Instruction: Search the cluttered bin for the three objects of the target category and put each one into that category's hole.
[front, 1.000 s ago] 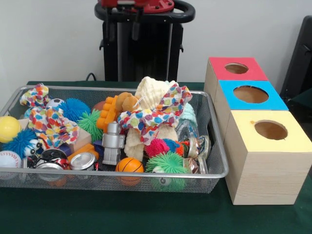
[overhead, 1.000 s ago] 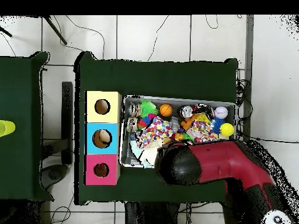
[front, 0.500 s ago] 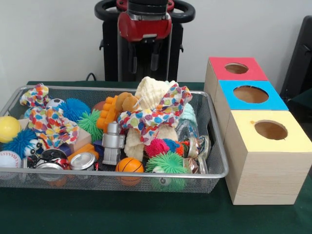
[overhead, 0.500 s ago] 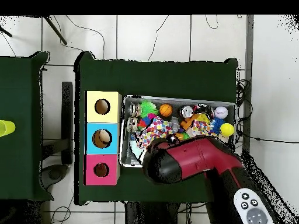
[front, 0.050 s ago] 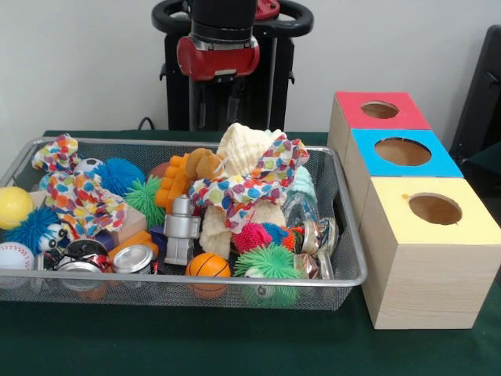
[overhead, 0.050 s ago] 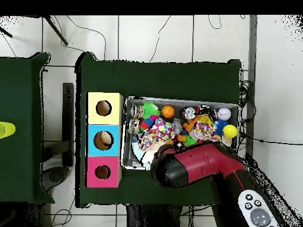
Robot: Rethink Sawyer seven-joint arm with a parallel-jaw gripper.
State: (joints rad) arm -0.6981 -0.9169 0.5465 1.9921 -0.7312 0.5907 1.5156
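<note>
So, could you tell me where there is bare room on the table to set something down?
The green table is bare in front of the bin, and in a narrower strip in front of the yellow box. In the overhead view, a bare band also runs along the table's top edge, above the bin and boxes. The bin itself is crowded throughout.

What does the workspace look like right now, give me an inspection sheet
Surface: green table, bare at its near edge.
Job's things: mesh bin heaped with toys; three boxes with holes, red, blue, yellow.
Clutter: basketball, yellow ball, baseball, silver robot figure, patterned cloth, spiky green ball.
Claw: above the bin's far side, holding nothing; open.
Cables: loose wires on the floor.
Surroundings: white wall.
</note>
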